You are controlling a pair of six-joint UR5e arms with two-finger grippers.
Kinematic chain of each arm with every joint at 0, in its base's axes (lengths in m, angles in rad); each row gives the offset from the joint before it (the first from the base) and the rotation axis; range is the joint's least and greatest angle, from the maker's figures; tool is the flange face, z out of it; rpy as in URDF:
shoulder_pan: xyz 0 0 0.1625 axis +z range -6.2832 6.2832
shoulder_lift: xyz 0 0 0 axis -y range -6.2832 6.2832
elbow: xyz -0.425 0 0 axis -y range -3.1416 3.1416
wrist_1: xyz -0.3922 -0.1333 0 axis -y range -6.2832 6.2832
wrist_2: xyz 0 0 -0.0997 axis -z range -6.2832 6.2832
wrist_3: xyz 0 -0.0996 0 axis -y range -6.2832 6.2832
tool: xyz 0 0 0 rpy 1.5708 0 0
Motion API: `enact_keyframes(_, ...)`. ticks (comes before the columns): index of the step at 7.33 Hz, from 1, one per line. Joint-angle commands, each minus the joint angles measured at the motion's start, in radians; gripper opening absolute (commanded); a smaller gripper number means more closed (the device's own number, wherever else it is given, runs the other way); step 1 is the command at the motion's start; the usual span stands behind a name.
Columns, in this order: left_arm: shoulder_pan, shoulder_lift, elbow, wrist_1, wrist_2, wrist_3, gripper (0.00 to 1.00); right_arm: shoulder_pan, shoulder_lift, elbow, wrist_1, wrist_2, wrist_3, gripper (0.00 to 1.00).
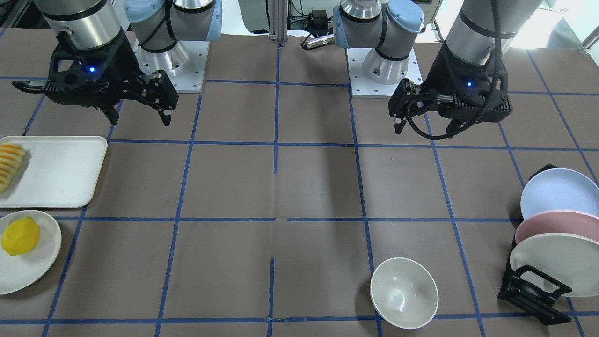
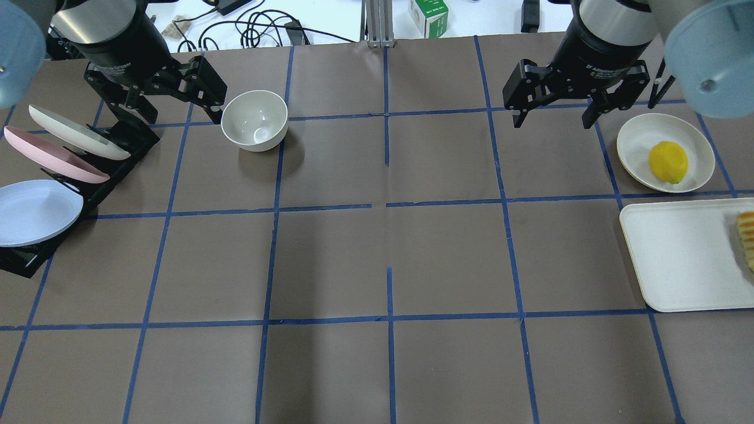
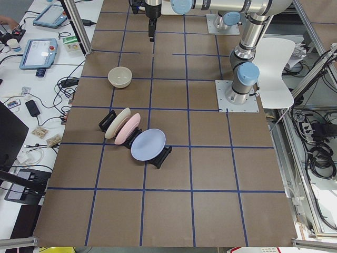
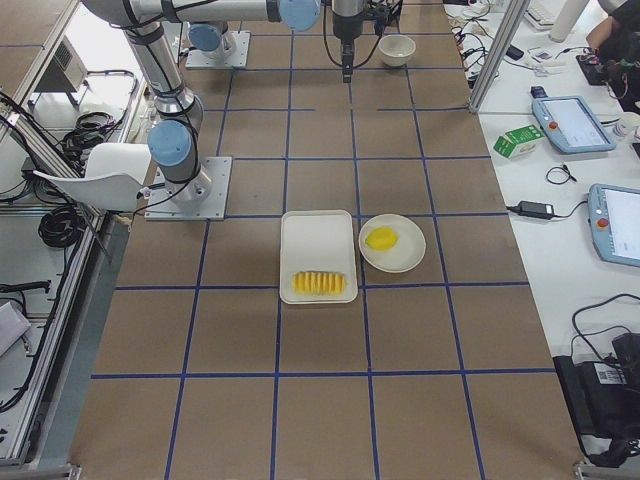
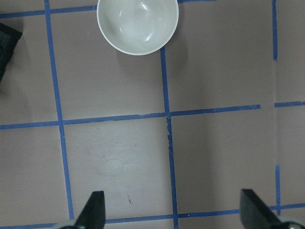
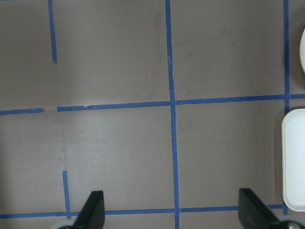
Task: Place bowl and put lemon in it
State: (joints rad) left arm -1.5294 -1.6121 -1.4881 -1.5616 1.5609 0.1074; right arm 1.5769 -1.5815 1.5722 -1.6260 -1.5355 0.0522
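The off-white bowl (image 2: 254,120) stands upright and empty on the table, far side on my left; it also shows in the front view (image 1: 404,292) and at the top of the left wrist view (image 5: 137,24). My left gripper (image 2: 179,112) hangs open and empty above the table, beside the bowl and apart from it (image 5: 174,212). The yellow lemon (image 2: 668,162) lies on a flat off-white plate (image 2: 639,135) at my far right (image 1: 20,236). My right gripper (image 2: 554,121) is open and empty, high above the table, left of that plate (image 6: 172,212).
A white tray (image 2: 677,253) with a ridged, golden bread roll (image 2: 747,235) lies next to the lemon's plate. A black rack with pastel plates (image 2: 47,176) stands at my left, close to the left gripper. Blue tape lines grid the brown table.
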Motion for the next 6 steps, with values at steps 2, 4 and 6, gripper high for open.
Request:
enact_keyframes(2, -0.002, 0.001, -0.004, 0.000, -0.002, 0.000, 1.00, -0.002, -0.005, -0.001, 0.005, -0.003, -0.002, 1.00)
enact_keyframes(4, -0.002, 0.001, -0.004, 0.000, -0.001, 0.000, 1.00, -0.002, -0.006, -0.003, 0.002, -0.005, -0.002, 1.00)
enact_keyframes(6, -0.005, -0.008, -0.014, 0.000, 0.005, 0.000, 1.00, -0.088, 0.029, -0.035, -0.006, -0.011, -0.009, 1.00)
